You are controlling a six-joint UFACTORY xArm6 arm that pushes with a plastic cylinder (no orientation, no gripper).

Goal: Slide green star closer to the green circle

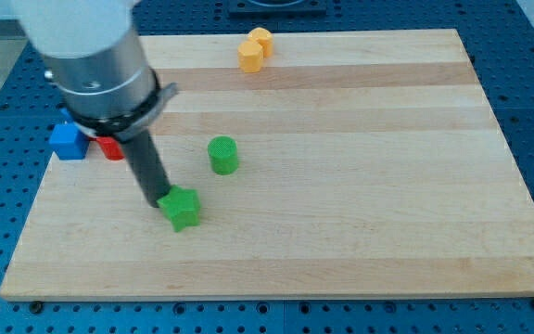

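One gap remains: the green star (pixel 182 208) is found near the green circle (pixel 222 154), below and left of it, not touching. My tip (pixel 158 199) is set against the star's left edge. No fingers are fitted. Closing is judged unfinished.

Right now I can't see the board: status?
My tip touching green star, its left side. Green circle apart, up and right. Nothing between them.
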